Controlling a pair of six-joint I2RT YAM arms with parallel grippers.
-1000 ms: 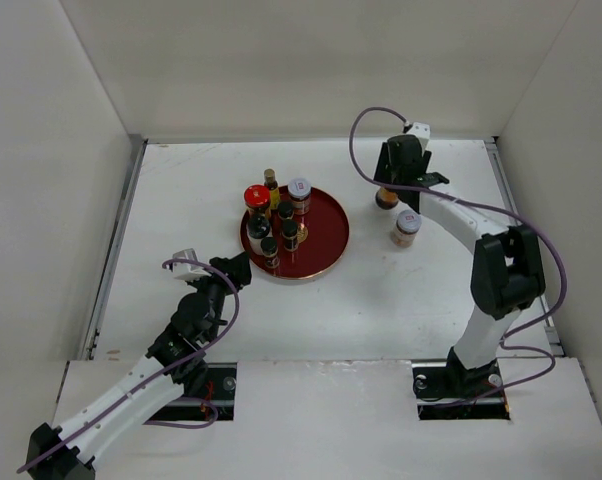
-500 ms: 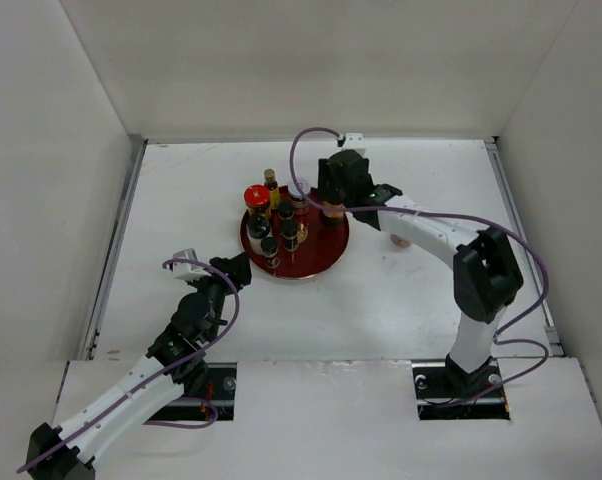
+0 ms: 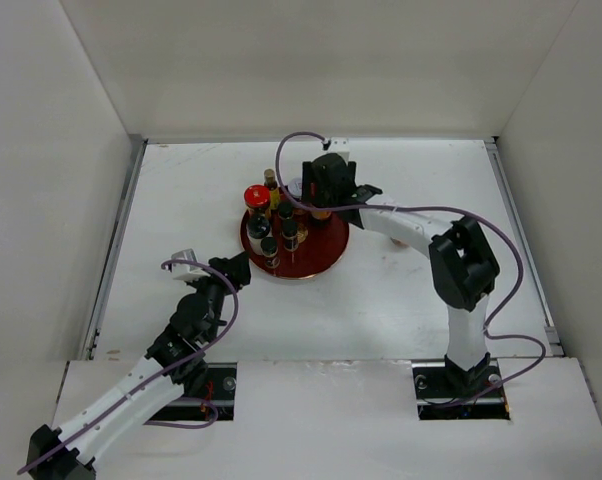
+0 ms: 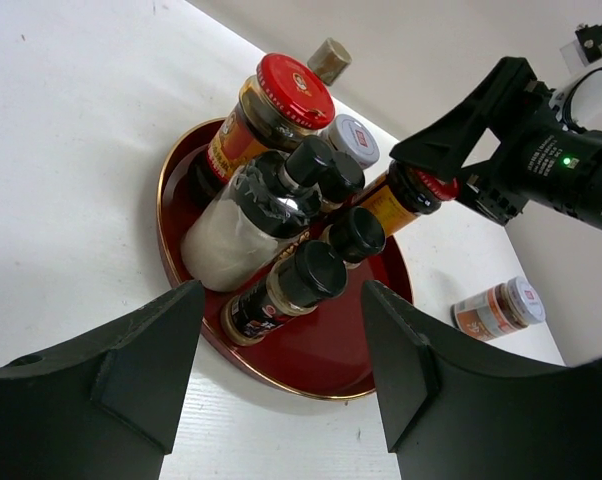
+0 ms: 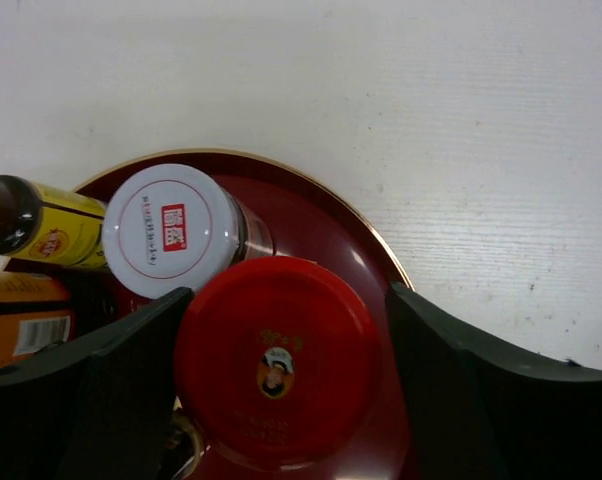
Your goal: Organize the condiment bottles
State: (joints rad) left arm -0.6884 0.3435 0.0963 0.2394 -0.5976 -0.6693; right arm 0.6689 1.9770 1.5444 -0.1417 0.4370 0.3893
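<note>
White table [image 3: 411,290] and plain walls [image 3: 281,70] frame what we see. The right gripper [image 5: 286,300] straddles the lid of a red-capped jar [image 5: 276,380] at the far right of the round red tray [image 3: 328,247]. Its fingers [image 5: 111,390] sit on either side of the lid, and we cannot tell whether they press it or stand just clear.

Just left of that jar, close against it, stands a white-lidded jar [image 5: 171,228], and further left is a yellow-labelled bottle [image 5: 41,225]. A second red-capped jar [image 4: 281,95] stands at the tray's left side. Several black-capped bottles [image 4: 311,275] crowd the space between it and the near rim.

Right of the tray and apart from it, we find an orange-labelled jar [image 4: 501,308] with a pale lid on the table.

The left gripper [image 3: 239,267] hovers near the tray's near-left edge, well above the table. Its jaws are parted with nothing between them, and they face the cluster of bottles.
</note>
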